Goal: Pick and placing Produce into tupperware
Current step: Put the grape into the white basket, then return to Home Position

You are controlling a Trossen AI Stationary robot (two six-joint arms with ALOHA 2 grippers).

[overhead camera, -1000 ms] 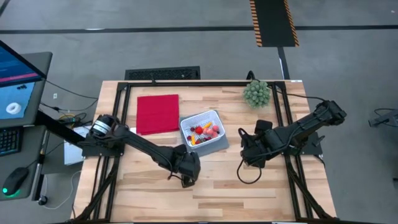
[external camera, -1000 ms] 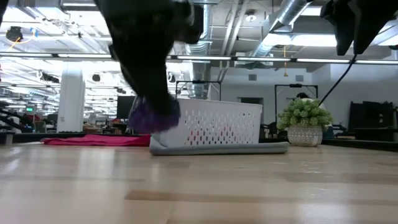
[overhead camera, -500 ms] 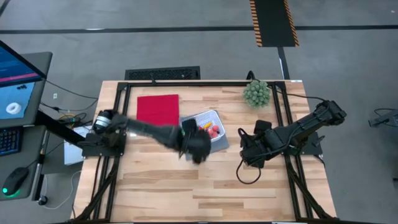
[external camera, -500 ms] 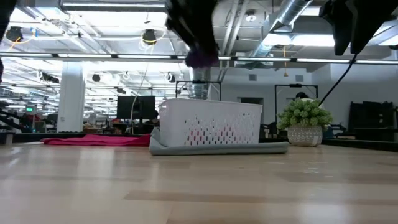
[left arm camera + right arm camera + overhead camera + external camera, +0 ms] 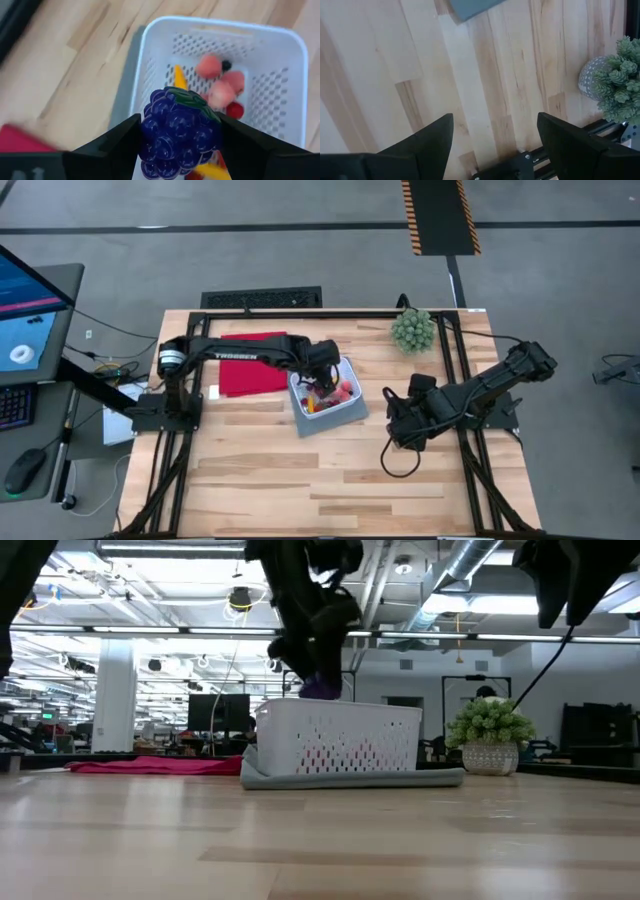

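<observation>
The purple grape bunch [image 5: 176, 142] sits between the fingers of my left gripper [image 5: 179, 122], which hovers over the white tupperware [image 5: 348, 365] near its left wall. In the low view the bunch [image 5: 320, 687] hangs just above the tupperware's rim [image 5: 340, 706]. Red, pink and yellow-orange produce [image 5: 220, 90] lies on the mesh floor inside. The tupperware stands on a grey mat [image 5: 345, 418]. My right gripper [image 5: 398, 432] waits open above bare table, right of the tupperware. My left gripper pinches the grape bunch by its two sides [image 5: 147, 132] between both fingers [image 5: 122, 140]. The fingers come from above, pointing down. The bunch is lifted clear, with its green-leafed top [image 5: 187, 97] facing the tupperware's floor.
A flat red cloth [image 5: 253, 363] lies left of the tupperware. A green spiky plant in a pot [image 5: 413, 330] stands near the far right corner. Bare wooden tabletop [image 5: 300, 480] stretches across the near half. A black frame [image 5: 330, 313] runs along the table's edges.
My left gripper, shut on the grape bunch, rose from low over the table's near middle and swung toward the far edge. It then came down over the tupperware. The bunch went from near table height to high up, then down to just above the rim.
</observation>
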